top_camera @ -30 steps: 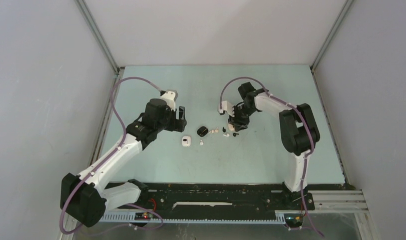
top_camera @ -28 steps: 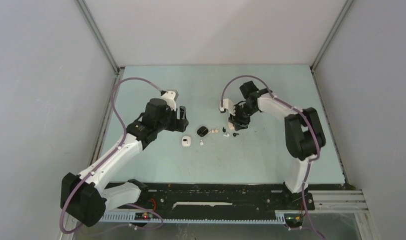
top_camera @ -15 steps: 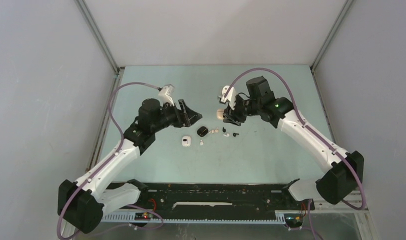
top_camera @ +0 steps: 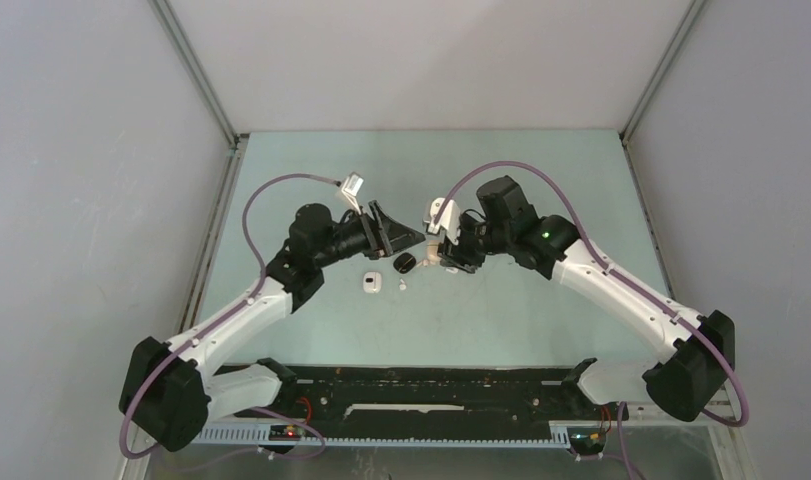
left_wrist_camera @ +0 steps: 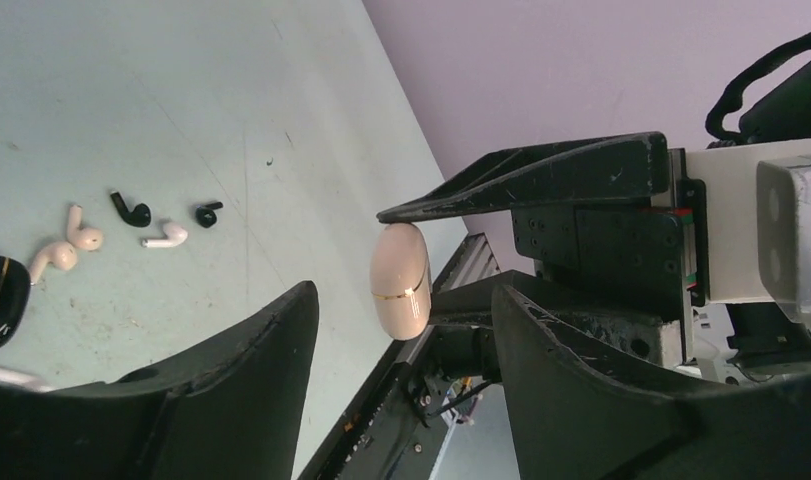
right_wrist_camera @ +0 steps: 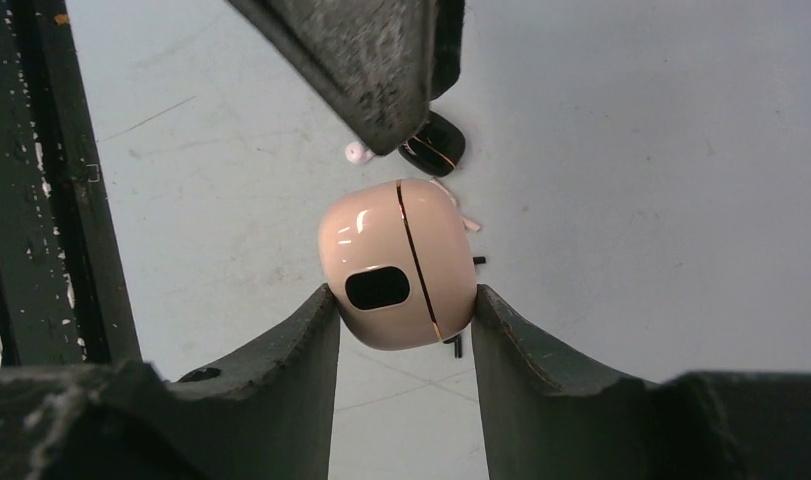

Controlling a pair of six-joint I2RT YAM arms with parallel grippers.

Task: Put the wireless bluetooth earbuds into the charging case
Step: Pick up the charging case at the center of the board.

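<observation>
Charging case [right_wrist_camera: 396, 265], beige unit, under inspection. Pale green table [top_camera: 541, 180] carrying all loose items near its middle. Both arms reaching inward above that cluster, tips near each other.

Right gripper [right_wrist_camera: 401, 300] part closed, clamped on the two flanks of the charging case. Holds it off the table, lid shut, seam line and dark oval mark facing the wrist camera.

Left gripper [left_wrist_camera: 401, 315] spread wide, holding nothing.

Case position relative to the left gripper: straight ahead, near its tips, in line with the gap. Long axis set across the closing direction, seam running from one finger side toward the other. Left arm judged the only free one for lid work.

Below on the table: black case [top_camera: 404, 263], white case [top_camera: 372, 284], then earbuds [left_wrist_camera: 81, 235] in beige, black and white. All loose, none seated.
</observation>
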